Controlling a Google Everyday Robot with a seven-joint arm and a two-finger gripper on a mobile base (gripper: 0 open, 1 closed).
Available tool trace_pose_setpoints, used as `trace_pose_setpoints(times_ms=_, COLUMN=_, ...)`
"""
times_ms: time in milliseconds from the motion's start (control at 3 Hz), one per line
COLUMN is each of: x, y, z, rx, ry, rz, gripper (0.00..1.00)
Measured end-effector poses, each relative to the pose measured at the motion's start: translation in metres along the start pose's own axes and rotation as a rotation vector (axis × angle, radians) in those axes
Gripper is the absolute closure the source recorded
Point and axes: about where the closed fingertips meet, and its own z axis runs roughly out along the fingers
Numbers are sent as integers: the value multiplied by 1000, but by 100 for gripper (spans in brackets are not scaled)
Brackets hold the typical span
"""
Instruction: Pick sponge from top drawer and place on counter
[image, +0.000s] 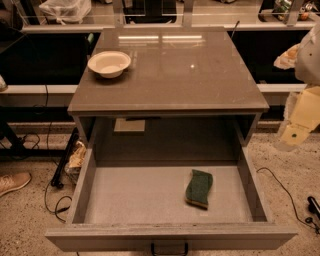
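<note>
The sponge, dark green on top with a yellow underlayer, lies flat on the pale floor of the open top drawer, right of its middle. The drawer is pulled fully out, and its dark handle shows at the bottom edge. The counter is the glossy grey-brown top above it. My gripper hangs at the far right edge of the view. It is outside the cabinet, beside the counter's right front corner, well above and to the right of the sponge. It holds nothing that I can see.
A cream bowl stands on the counter's back left. Cables and a shoe lie on the speckled floor at left, and another cable lies at right. A shelf with bags runs behind the cabinet.
</note>
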Motion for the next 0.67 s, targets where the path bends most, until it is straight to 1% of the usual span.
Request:
trace_pose_setpoints(times_ms=333, x=-4, y=10, z=51, rx=-87, ry=-39, rz=-6, gripper=0)
trace_pose_setpoints(times_ms=667, x=-9, y=27, z=114, rx=-162, ry=-52, rz=-13, gripper=0)
